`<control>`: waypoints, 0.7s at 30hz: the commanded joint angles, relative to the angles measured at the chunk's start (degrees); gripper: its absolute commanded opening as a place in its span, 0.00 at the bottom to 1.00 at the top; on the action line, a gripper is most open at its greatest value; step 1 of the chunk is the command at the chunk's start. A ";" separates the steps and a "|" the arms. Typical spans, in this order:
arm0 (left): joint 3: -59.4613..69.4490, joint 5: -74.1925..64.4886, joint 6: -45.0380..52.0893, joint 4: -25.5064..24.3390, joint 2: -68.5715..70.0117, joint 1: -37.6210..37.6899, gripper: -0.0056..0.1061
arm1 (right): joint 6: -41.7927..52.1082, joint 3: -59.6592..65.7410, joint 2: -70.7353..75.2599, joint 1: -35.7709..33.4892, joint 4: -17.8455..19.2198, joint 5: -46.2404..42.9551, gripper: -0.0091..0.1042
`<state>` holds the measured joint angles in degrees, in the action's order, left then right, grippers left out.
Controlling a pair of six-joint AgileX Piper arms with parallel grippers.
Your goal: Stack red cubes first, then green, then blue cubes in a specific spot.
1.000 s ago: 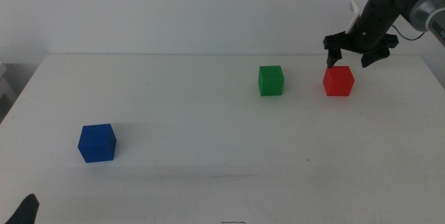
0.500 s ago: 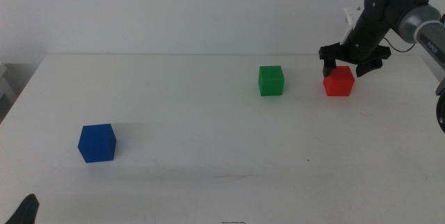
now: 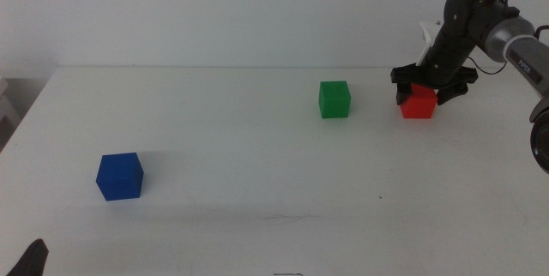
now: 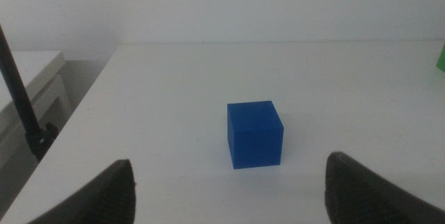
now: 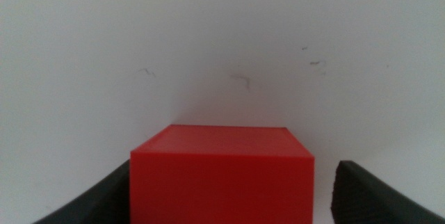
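- Three cubes stand apart on the white worktop [image 3: 257,165]; nothing is stacked yet, so I judge the task to be at its first pick.
- Left gripper [image 4: 229,182]: waiting at the near left corner, only a dark tip showing at the bottom edge of the middle view. Its jaws are spread wide, holding nothing, with the blue cube ahead of them and centred in the gap.
- Blue cube [image 3: 119,176]: near left of the worktop, well apart from the other two, resting flat.
- Green cube [image 3: 334,99]: towards the far edge, right of centre, near the red cube but not touching it.
- Red cube [image 3: 419,103]: far right, on the worktop and not lifted.
- Right gripper [image 3: 424,94]: lowered over the red cube. In the right wrist view its jaws are spread, one on each side of the cube, with a clear gap on the right side; contact on the left cannot be told.
- Step in hand, as judged: grasping the red cube. To do it well, centre the cube between the jaws, close evenly so it does not slide or twist, then lift straight up, clear of the green cube.
- The stacking spot is unmarked; its place cannot be told.
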<state>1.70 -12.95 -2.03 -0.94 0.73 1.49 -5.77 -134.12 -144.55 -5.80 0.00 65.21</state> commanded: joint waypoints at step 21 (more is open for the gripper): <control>-0.21 4.53 -0.74 0.56 1.02 0.03 0.89 | 1.42 -1.19 13.31 -1.92 1.33 8.96 0.07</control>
<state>1.70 -12.95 -2.03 -0.94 0.73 1.49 -5.13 -134.75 -137.98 -6.99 0.32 71.07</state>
